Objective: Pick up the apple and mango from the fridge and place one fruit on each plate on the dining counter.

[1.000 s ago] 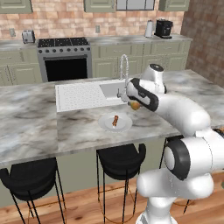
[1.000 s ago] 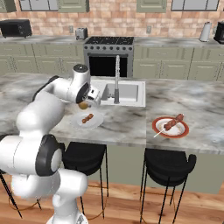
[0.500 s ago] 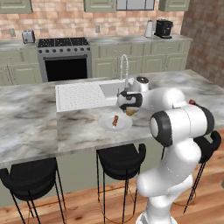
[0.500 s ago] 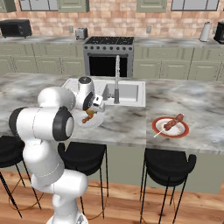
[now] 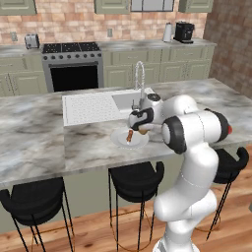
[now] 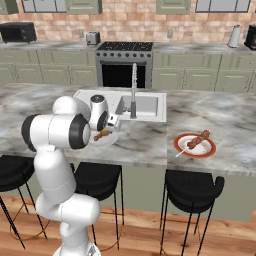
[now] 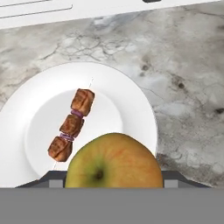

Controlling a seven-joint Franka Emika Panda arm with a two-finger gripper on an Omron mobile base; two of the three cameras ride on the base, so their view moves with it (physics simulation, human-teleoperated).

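- arm: glossy white rounded shells, bulbous links
- dark grey/black round joint caps
- small red mark on one joint
- gripper: dark, small white block beside it

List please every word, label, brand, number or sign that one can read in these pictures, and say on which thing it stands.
None: no readable text appears in any view.
The apple, the pale plate and the kebab skewer on it carry no writing.
The red-rimmed plate, the stove, the toaster and the coffee maker show no legible marking; anything there is too small to tell.
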